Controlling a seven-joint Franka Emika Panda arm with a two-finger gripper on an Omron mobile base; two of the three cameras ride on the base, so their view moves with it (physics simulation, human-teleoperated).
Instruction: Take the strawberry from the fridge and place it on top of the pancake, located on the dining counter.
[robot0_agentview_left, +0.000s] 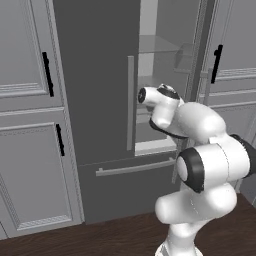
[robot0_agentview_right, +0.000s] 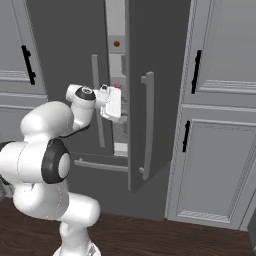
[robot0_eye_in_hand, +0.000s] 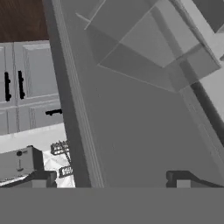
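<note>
Strawberry (robot0_agentview_right: 116, 44) at 12 o'clock above gripper (robot0_agentview_right: 121, 105) in fridge (robot0_agentview_right: 150, 125); likely light, soft, bruisable: pinch gently across middle. Gripper wide open, empty.

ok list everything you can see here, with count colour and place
fridge: one, dark grey, centre, right door swung open, left door shut
fridge handles: two, long, light grey, upright, one on each door
drawer bar: one, light grey, across the fridge bottom
glass shelves: several, clear, inside the open fridge
red item: one, small, on an upper shelf inside; too small to tell what it is
cabinets: light grey, panelled, both sides of the fridge
cabinet handles: black, short, upright on the cabinet doors
floor: dark brown wood, below
arm: one, white with dark joints, in front of the fridge
gripper: one, dark tips, open, holding nothing, at the fridge opening
</note>
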